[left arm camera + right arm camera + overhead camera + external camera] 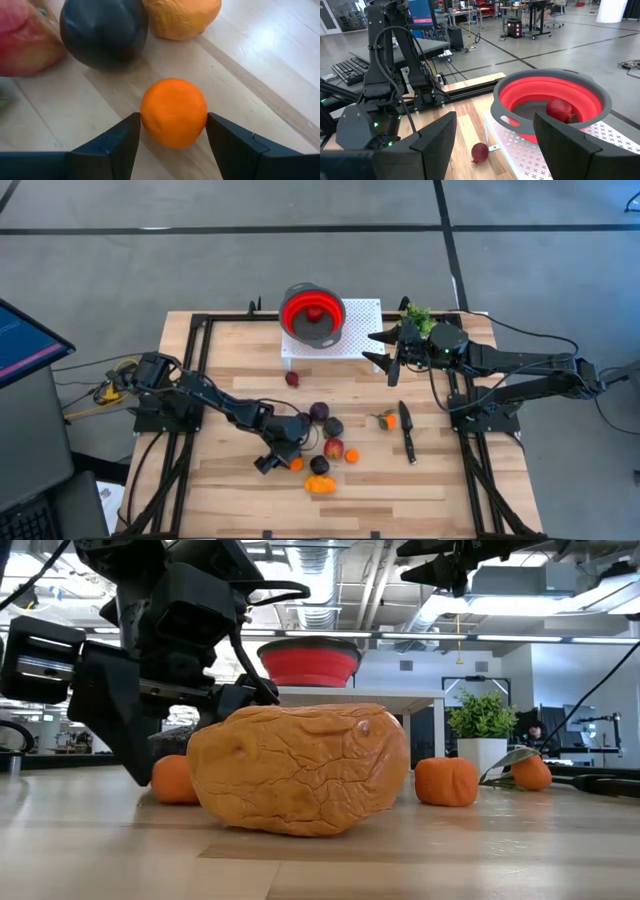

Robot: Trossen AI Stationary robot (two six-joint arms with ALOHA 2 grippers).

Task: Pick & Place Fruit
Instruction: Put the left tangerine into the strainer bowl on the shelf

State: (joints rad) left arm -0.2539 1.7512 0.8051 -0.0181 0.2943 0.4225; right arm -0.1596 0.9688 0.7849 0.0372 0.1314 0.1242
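Note:
A small orange [173,112] lies on the wooden table [230,350] between the fingers of my left gripper [173,122], which is shut on it near the table's front middle [293,463]. Around it lie a dark plum [102,30], a red-yellow ball [22,42] and a larger wrinkled orange piece [300,770]. More fruit is scattered over the table's middle [325,420]. A red ball [561,110] lies in the red bowl [313,315]. My right gripper [385,350] hangs open to the right of the bowl, holding nothing. My left gripper has the small orange between its two fingers, one fingertip [132,127] on each of the orange's opposite sides [150,117], about at its widest. The fingers slant down from the table's left. The orange's underside is on the tabletop.
The red bowl stands on a white perforated stand [355,330] at the far middle. A red ball [292,379] lies before the stand. A black-handled knife [407,432] and an orange with a leaf [388,420] lie at right. A potted plant [417,315] is beside my right arm.

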